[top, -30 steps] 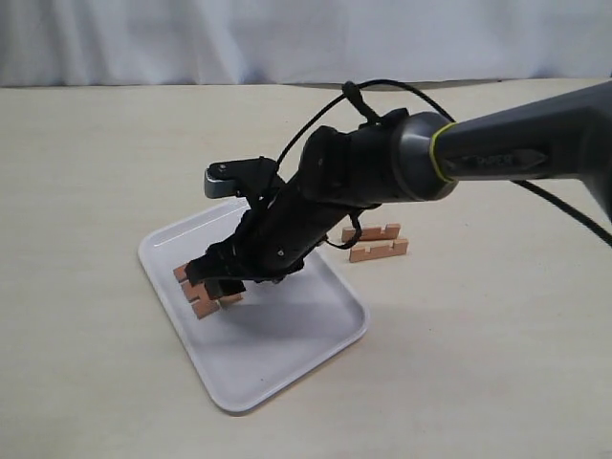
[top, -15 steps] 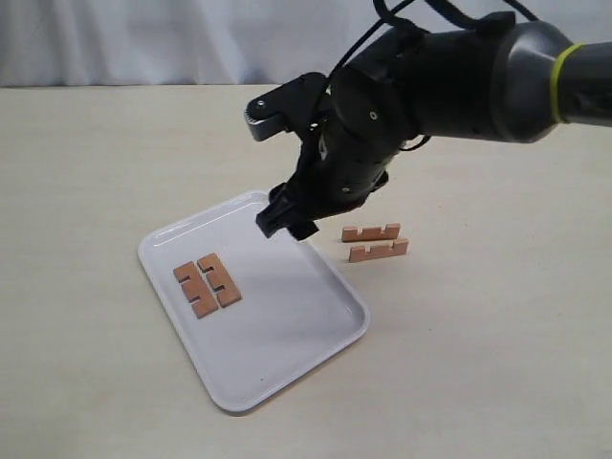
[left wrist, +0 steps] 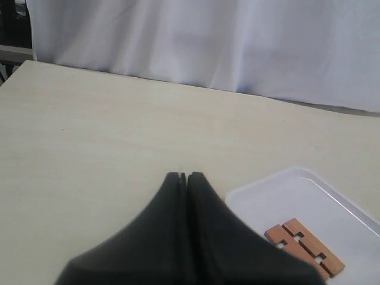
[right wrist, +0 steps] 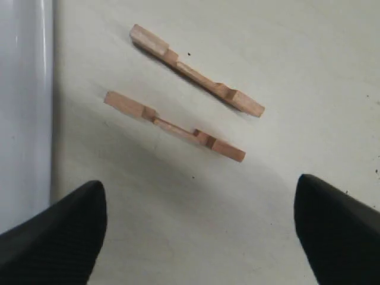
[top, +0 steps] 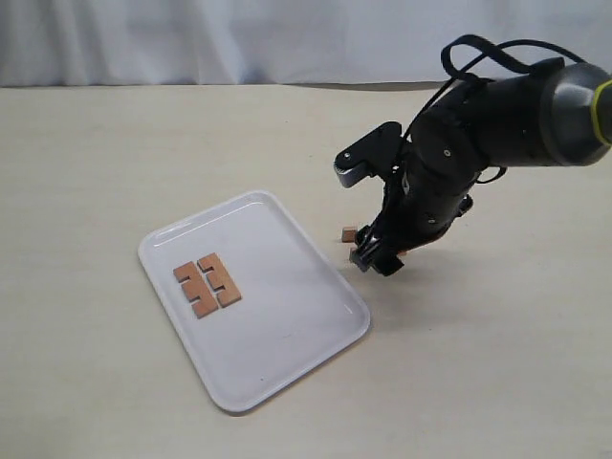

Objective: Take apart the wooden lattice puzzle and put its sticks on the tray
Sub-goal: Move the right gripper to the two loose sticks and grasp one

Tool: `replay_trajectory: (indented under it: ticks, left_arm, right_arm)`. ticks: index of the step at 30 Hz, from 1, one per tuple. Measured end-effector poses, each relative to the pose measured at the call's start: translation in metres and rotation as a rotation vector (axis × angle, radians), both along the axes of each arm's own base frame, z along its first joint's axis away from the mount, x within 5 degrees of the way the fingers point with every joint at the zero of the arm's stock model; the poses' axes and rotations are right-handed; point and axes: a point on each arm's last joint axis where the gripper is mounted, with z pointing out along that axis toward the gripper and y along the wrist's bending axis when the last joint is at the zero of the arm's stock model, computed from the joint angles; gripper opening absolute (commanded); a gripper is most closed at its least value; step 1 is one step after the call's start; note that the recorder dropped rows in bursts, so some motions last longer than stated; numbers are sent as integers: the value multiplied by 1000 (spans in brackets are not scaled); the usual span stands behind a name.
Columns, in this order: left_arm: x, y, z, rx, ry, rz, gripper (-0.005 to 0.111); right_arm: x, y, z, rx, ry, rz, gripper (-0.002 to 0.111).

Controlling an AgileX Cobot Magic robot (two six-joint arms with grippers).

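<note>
The wooden lattice puzzle shows only as separate sticks. Two sticks (top: 206, 284) lie side by side on the white tray (top: 287, 354), and the left wrist view shows them too (left wrist: 303, 246). Two more sticks (right wrist: 196, 70) (right wrist: 173, 126) lie on the table just past the tray's rim (right wrist: 29, 89). My right gripper (top: 378, 258) hangs low over them, open wide and empty (right wrist: 199, 187). In the exterior view it hides all but a few stick ends (top: 349, 232). The left gripper (left wrist: 183, 176) is shut on nothing, above the table beside the tray (left wrist: 267, 202).
A pale wooden tabletop (top: 115, 143) stretches around the tray. A white curtain (top: 239, 38) hangs along its far edge. Black cables (top: 478, 48) loop above the right arm.
My right arm left the tray, where two sticks now lie, and swung right and down to the two sticks on the table. Its jaws spread wider.
</note>
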Motion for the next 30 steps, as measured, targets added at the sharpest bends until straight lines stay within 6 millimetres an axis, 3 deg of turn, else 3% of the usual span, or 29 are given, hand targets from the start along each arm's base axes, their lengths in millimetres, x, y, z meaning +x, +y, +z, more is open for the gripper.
replay_trajectory:
  ticks: [2,17,24,30]
  left_arm:
    - [0,0,0,0,0,0,0]
    - [0,0,0,0,-2,0,0]
    - [0,0,0,0,-2,0,0]
    - [0,0,0,0,-2,0,0]
  right_arm:
    - [1,0,0,-11,-2,33,62]
    - [5,1,-1,-9,-40,70,62]
    - [9,-13,-23,-6,12,25,62]
    - [13,-18,-30,31,3,17,62]
